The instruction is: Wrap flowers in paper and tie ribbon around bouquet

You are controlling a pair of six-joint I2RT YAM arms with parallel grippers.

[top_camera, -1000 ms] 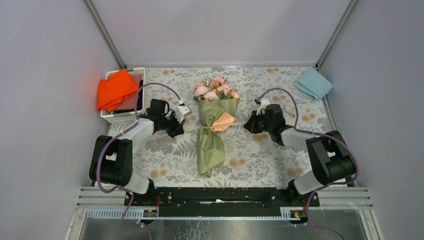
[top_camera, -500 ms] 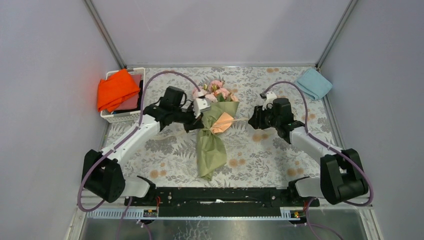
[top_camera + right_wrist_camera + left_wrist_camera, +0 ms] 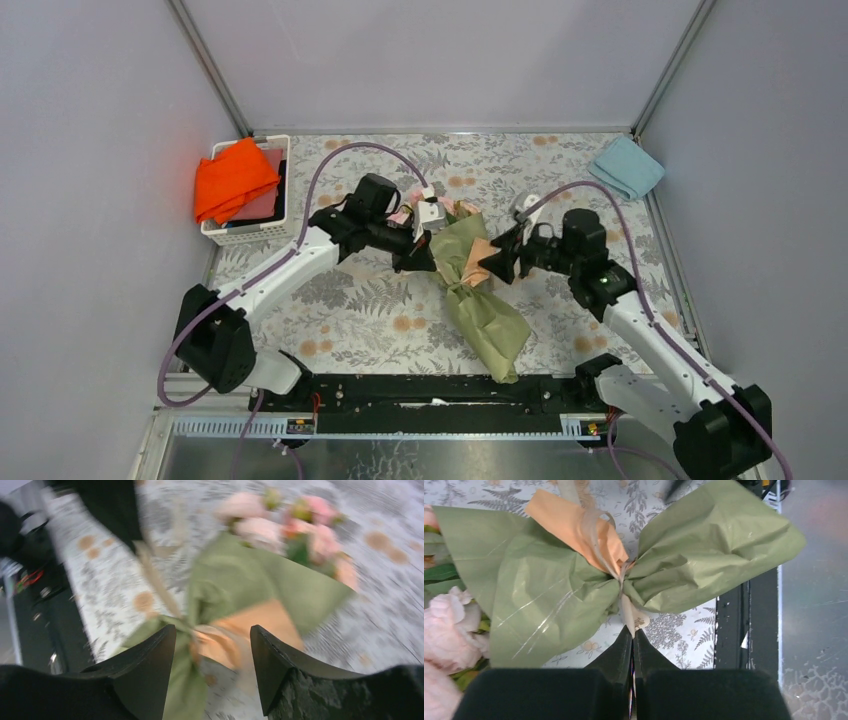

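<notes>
The bouquet (image 3: pixel 485 320) lies slantwise on the desk (image 3: pixel 340 300), with the ribbon (image 3: pixel 626 612) cinched round its waist. The left tool (image 3: pixel 633 632) pinches a ribbon end, probably to tighten the tie. The right tool (image 3: pixel 212 630) gapes empty just beside.

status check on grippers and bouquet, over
Left gripper shut on ribbon tail. Right gripper open, empty. Bouquet cinched at waist, slanting between both grippers. Nothing in the way.

The tabletop (image 3: pixel 350 322), covered in a grey fern-and-flower print, carried the bouquet (image 3: pixel 482 305) lying diagonally near its middle. Well to the left of the bouquet sat a white basket (image 3: pixel 236 236), toward the back. Well to its right, also toward the back, lay a folded light blue cloth (image 3: pixel 626 167).
</notes>
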